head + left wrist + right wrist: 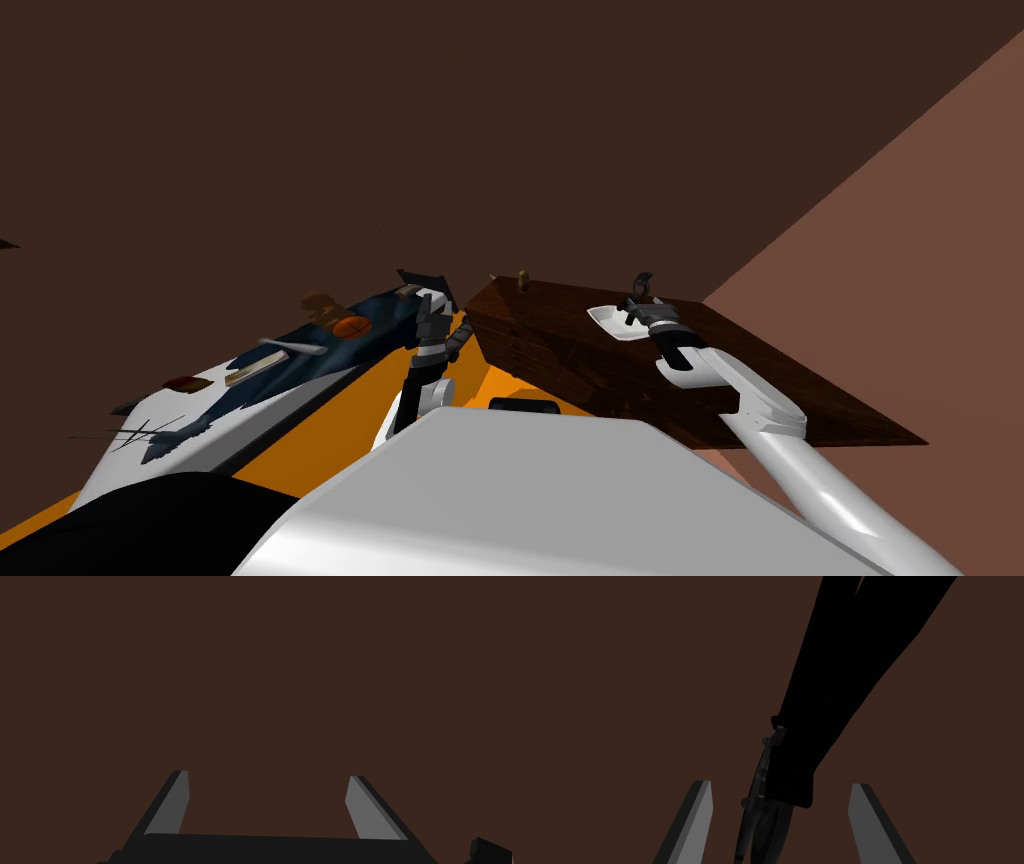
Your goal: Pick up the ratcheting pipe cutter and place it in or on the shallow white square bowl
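Pipe cutter [802,741] sat ungripped between the wide right jaws, white bowl [608,322] just beside them: placement still to come. Left jaws wide.

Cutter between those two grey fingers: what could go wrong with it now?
1. The right gripper is open: its fingers stand clear of the cutter, so it may slip or topple.
2. In the head view the cutter looks to be by the bowl's rim, near the table's far edge; it might miss the bowl or knock it.
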Motion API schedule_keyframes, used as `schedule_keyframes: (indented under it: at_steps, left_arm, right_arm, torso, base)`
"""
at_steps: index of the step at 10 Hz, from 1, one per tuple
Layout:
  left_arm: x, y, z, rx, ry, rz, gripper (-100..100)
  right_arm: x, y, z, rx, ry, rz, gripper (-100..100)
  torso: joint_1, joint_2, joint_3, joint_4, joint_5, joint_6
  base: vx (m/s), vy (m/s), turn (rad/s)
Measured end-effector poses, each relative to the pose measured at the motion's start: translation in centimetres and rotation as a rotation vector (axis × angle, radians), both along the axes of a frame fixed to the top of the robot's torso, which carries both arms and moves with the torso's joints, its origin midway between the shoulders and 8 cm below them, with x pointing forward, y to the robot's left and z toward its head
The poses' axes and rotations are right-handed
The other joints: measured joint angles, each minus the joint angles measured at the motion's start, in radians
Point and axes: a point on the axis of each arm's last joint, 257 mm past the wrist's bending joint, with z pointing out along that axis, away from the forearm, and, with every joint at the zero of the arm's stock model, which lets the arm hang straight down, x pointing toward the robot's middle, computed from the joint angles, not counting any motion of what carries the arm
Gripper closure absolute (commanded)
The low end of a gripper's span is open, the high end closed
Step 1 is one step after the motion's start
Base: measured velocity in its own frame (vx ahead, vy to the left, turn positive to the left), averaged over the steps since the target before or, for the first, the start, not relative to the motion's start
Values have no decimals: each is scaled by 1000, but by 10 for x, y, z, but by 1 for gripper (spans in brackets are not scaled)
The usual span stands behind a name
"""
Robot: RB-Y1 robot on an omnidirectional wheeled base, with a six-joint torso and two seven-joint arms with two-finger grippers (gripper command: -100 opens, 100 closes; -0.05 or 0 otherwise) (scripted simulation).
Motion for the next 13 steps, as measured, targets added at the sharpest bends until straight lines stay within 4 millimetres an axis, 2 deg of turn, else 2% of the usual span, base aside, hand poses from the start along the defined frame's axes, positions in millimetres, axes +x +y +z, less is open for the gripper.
schedule_keyframes:
  at_steps: [3,4,5,13]
  left_arm:
    - [0,0,0,0,0,0,0]
    - [0,0,0,0,0,0,0]
    - [0,0,0,0,0,0,0]
    - [0,0,0,0,0,0,0]
  right_arm:
    - [0,0,0,0,0,0,-100]
    - [0,0,0,0,0,0,0]
    - [0,0,0,0,0,0,-100]
    - [0,-23,45,1,1,-21,-100]
  torso:
    - [-1,4,2,1,0,0]
    - [-1,4,3,1,0,0]
    - [-1,4,3,1,0,0]
    - [0,5,3,1,0,0]
  base:
    - [0,0,0]
    - [0,0,0]
    - [-8,8,38]
    - [-12,13,26]
